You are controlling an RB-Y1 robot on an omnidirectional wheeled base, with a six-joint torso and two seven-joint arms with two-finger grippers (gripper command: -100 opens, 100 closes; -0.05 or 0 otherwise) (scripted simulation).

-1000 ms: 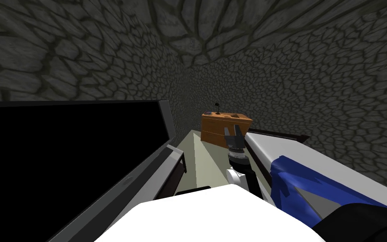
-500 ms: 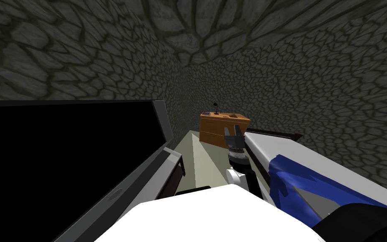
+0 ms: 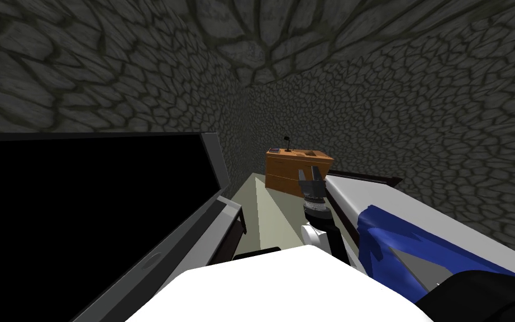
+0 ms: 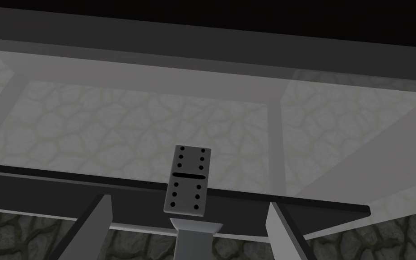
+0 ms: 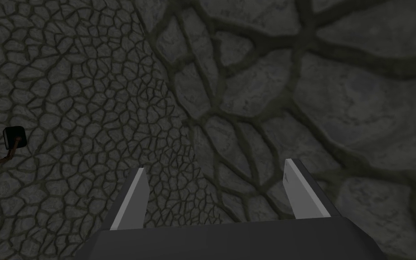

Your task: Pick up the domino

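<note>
Glass tabletop [image 4: 112, 126] bears the grey domino [image 4: 187, 180]; stone-patterned walls [image 3: 418, 112] surround.

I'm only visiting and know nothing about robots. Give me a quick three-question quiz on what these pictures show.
1. The domino lies on: A) a glass tabletop, B) a plate, C) a book.
2. True or false: the left gripper is shut on the domino.
3. Fill in: the right gripper has its fingers ___.
Key: 1 A; 2 false, its fingers stand open on either side of the domino; 3 open.
</note>
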